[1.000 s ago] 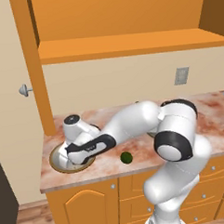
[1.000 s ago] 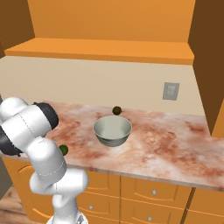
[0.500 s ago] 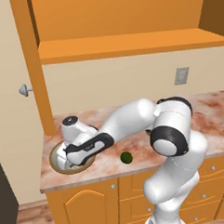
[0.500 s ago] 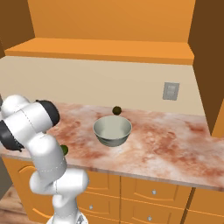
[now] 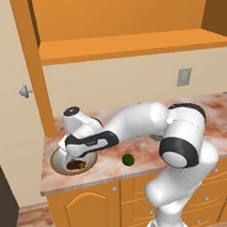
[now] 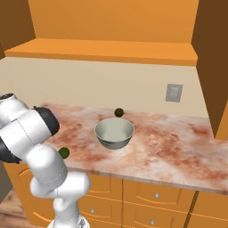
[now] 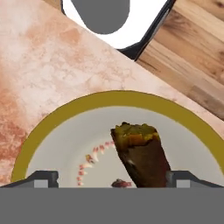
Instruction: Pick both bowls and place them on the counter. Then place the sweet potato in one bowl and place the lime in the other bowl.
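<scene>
Stretched low to the left over the worktop (image 5: pixel 181 112), with the end effector (image 5: pixel 74 157) just above the cream bowl (image 5: pixel 59 164), fingers (image 7: pixel 43 178) wide apart, holding nothing. Grey-green bowl (image 6: pixel 114 132) seen from the right base. Sweet potato (image 7: pixel 141 155) inside the cream bowl, long axis tilted, torn end upward in hand view. Lime (image 5: pixel 128 159) right of that bowl.

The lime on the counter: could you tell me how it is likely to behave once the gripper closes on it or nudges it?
The lime looks round and sits loose on the flat counter, so a nudge would probably set it rolling. Its smooth, curved skin may let it slip from flat fingers unless gripped centrally. It looks small, so likely light.
</scene>
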